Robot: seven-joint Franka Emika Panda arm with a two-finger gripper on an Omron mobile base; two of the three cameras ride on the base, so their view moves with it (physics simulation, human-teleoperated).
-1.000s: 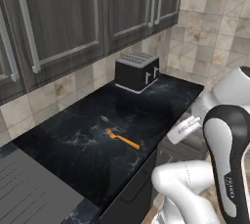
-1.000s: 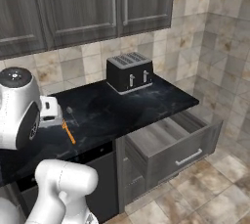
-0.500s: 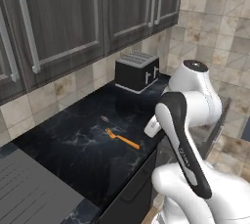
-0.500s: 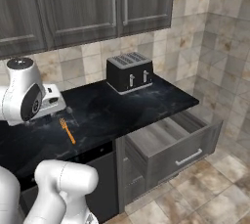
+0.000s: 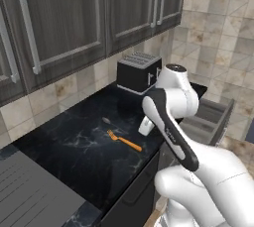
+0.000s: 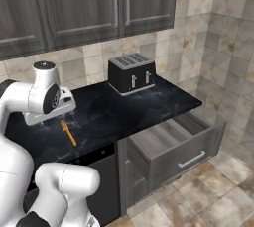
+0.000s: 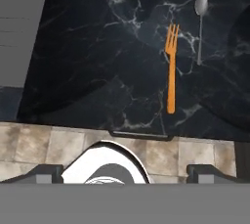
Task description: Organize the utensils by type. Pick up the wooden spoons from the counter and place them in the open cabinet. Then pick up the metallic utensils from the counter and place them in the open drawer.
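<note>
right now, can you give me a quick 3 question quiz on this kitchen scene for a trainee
1. True or false: the drawer under the counter stands open.
2. Which lies nearer the toaster: the orange fork or the grey spoon?
3. Is the end effector holding anything?

Key:
1. True.
2. The grey spoon.
3. No, it is open, above the counter.

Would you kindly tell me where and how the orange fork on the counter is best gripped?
Grip the orange fork mid-handle, coming straight down from above with the fingers either side of it. It lies flat on the counter, apart from the spoon, and its handle is long and narrow.
</note>
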